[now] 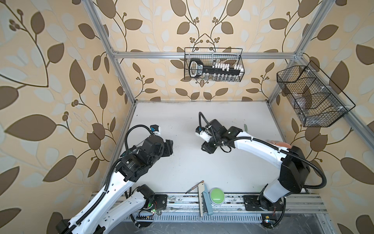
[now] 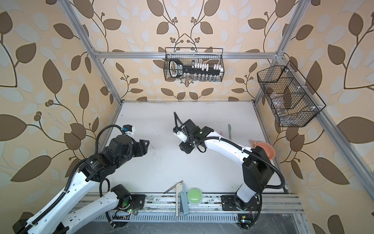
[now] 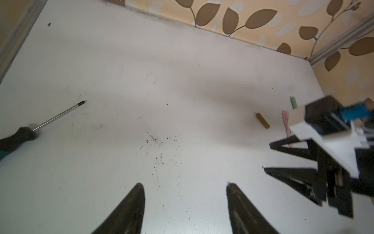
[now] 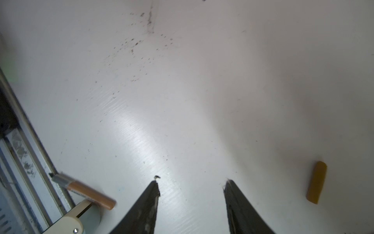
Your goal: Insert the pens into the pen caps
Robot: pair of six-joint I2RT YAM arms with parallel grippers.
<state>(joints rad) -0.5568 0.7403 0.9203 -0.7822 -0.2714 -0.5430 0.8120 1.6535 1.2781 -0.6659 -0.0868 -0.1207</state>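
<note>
The brown pen (image 4: pixel 87 190) lies uncapped at the table's front edge (image 1: pixel 195 186), its dark tip toward the rail. The brown pen cap (image 4: pixel 316 182) lies alone on the white table (image 3: pixel 262 120), hidden under my right arm in both top views. A pink pen (image 3: pixel 286 123) and a green pen (image 2: pixel 229 131) lie side by side at the right, partly behind the right arm. My left gripper (image 3: pixel 184 185) hangs open and empty over bare table. My right gripper (image 4: pixel 191 182) faces it, also open and empty, with the brown cap off to one side.
A dark-handled screwdriver (image 3: pixel 58 115) lies near the left gripper. A green button (image 1: pixel 217 196) and a beige tool (image 1: pixel 201 194) sit on the front rail. An orange cup (image 2: pixel 265 150) is by the right wall. Wire baskets (image 1: pixel 213 64) (image 1: pixel 311 97) hang on the walls.
</note>
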